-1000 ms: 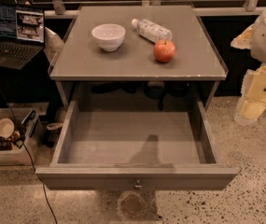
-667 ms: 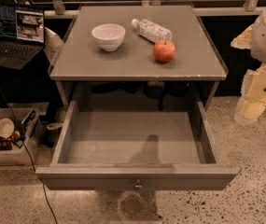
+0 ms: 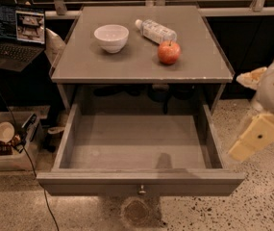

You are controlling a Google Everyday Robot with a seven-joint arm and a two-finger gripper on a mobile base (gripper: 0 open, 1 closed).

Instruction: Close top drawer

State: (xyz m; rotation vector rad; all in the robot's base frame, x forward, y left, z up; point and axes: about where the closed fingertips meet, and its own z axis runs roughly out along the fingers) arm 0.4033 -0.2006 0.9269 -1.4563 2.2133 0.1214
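Observation:
The top drawer [image 3: 141, 153] of the grey cabinet is pulled far out toward me. Its shallow grey box is empty, and its plain flat front [image 3: 79, 183] has one small round metal knob [image 3: 141, 190] at centre. My gripper [image 3: 260, 110] hangs at the right edge of the view, beside and above the drawer's right front corner. It is apart from the drawer and holds nothing that shows. The lower drawers are hidden under the open one.
On the cabinet top [image 3: 103, 64] stand a white bowl [image 3: 111, 37], a red apple [image 3: 168, 52] and a lying plastic bottle [image 3: 155, 31]. An open laptop [image 3: 16, 35] sits at left. A bin of clutter [image 3: 4, 141] and a cable [image 3: 40, 186] lie on the speckled floor.

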